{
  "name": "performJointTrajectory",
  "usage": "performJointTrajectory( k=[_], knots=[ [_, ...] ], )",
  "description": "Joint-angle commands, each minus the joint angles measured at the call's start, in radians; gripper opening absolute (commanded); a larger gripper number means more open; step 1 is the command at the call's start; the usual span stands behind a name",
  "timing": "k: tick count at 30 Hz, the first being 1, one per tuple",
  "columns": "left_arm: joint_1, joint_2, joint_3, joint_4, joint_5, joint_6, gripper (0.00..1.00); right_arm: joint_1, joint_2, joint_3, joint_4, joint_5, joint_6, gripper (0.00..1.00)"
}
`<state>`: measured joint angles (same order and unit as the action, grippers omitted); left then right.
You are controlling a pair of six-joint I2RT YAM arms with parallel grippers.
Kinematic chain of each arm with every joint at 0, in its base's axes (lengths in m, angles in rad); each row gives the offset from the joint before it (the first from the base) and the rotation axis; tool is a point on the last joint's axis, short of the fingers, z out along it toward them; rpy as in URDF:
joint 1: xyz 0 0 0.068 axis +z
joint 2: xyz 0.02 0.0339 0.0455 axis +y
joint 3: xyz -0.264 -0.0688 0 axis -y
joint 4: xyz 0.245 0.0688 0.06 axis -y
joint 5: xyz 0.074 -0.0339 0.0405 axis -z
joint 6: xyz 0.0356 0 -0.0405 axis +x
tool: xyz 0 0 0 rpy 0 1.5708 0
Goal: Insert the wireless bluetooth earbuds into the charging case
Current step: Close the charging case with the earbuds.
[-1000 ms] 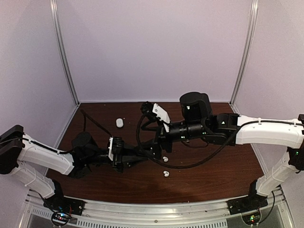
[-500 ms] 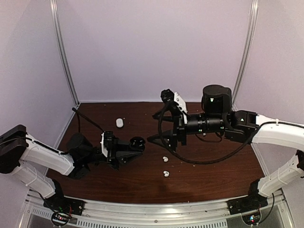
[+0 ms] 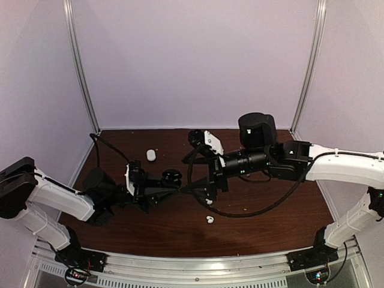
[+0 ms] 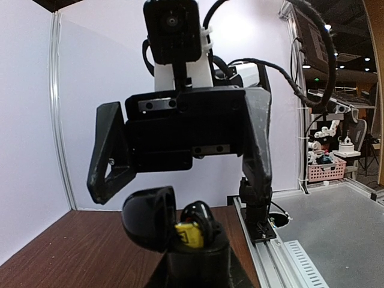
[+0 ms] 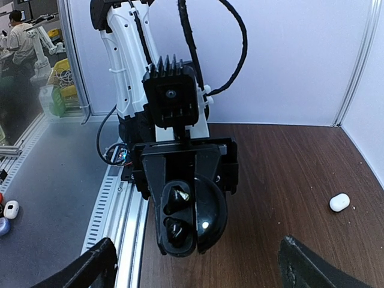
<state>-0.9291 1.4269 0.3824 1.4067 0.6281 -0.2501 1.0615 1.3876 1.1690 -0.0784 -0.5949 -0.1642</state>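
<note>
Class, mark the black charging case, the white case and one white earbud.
black charging case (image 5: 211, 210): right wrist view, on its lid.
white case (image 3: 151, 155): top external view, its middle.
white earbud (image 3: 210, 219): top external view, its body.

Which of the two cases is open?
The black case, held in the left gripper with its lid flipped back; the white case lies shut on the table.

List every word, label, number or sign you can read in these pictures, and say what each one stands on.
No words, numbers or signs can be read in any view.
On the yellow patch inside the open black charging case, any print is too small to read.
</note>
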Motion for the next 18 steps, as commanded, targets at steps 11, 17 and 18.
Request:
performJointTrajectory(
  k=[11,17,18],
  knots=[
    [0.015,-0.001,0.019,0.04,-0.074,-0.068,0.03,0.074,0.038,0.092,-0.058,-0.066,-0.09,0.89],
    [0.03,-0.014,0.018,0.011,-0.106,-0.087,0.03,0.081,0.005,0.084,-0.091,-0.092,-0.105,0.87],
    [0.031,-0.013,0.019,0.008,-0.105,-0.087,0.03,0.081,0.005,0.084,-0.098,-0.09,-0.11,0.87]
  ],
)
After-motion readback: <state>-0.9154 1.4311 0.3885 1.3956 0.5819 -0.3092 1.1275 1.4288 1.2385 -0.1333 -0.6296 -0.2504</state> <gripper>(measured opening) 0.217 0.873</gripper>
